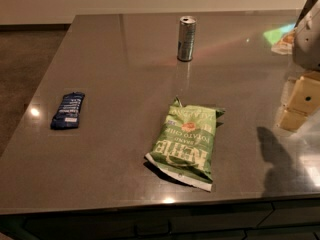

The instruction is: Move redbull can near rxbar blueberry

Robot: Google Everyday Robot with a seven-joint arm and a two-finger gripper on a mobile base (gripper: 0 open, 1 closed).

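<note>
Grey, glossy worktop [120, 59] carrying, by size: green chip bag [186, 143], front centre. Claw [300, 104], at the right edge, well apart from the can, fully open. Redbull can [186, 38], upright, far centre. Rxbar blueberry [68, 111], flat, left. Advised: grip the can mid-body, keep it upright, travel behind the bag.

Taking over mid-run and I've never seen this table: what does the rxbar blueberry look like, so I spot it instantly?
On the grey countertop, look toward the left edge, opposite the gripper at the right edge. The rxbar blueberry lies flat there alone, left of the green chip bag. It is the small dark blue wrapper with white lettering, unlike the upright silver redbull can at the back.
</note>
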